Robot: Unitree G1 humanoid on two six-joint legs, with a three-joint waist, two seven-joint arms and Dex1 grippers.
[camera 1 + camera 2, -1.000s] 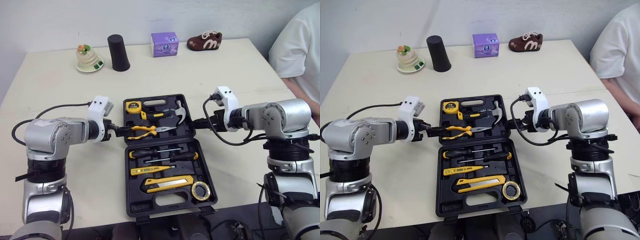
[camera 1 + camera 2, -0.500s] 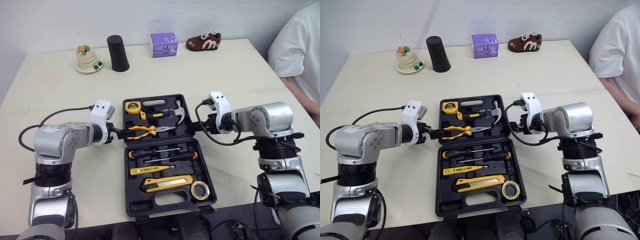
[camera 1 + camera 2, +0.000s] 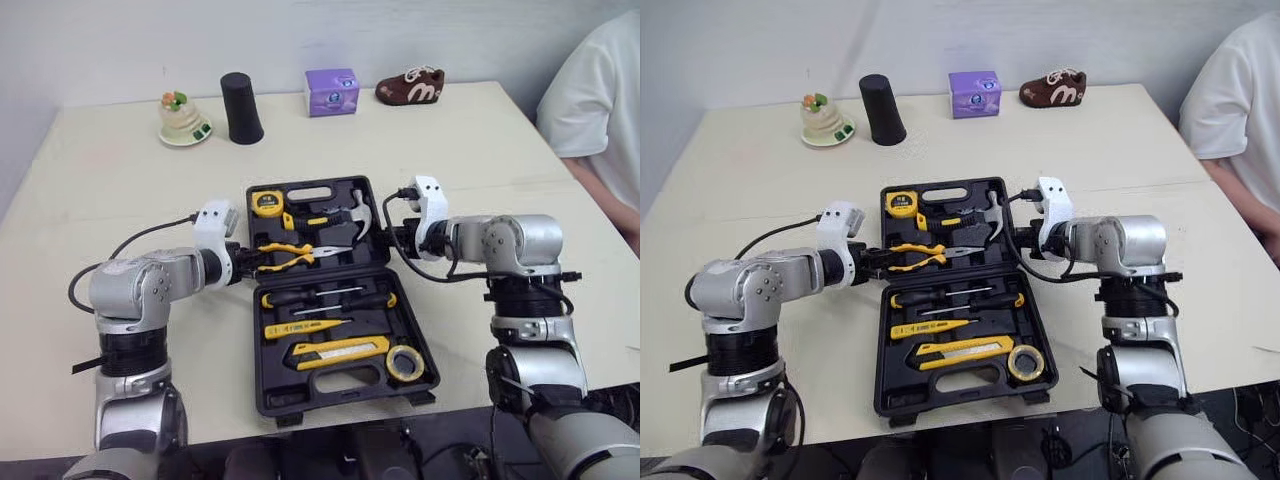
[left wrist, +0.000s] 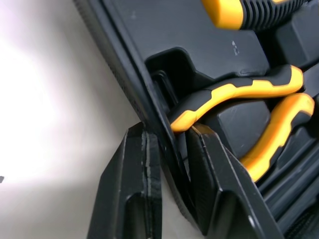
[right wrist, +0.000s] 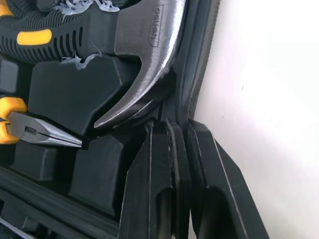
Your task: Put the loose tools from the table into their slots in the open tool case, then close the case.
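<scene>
**Change.** Both arms have folded in toward the tool case, which lies open at the centre of the counter. The whole view has also shifted, and the case itself has moved a little away from the near table edge.

- The left gripper is clamped on the left side wall of the far half. One finger is outside the wall and one inside, beside the pliers handle.
- The right gripper is clamped on the right side wall, next to the hammer claw.

Every tool visible sits in a slot.

**Judgement.** Stowing is complete and the closing step is in hand. The far half has not yet lifted.

**Limits.**
- The hinge and the front latches cannot be made out.
- The near edge of the case stops short of the dark hardware.
- A person's sleeve is cut off at the right edge.
</scene>
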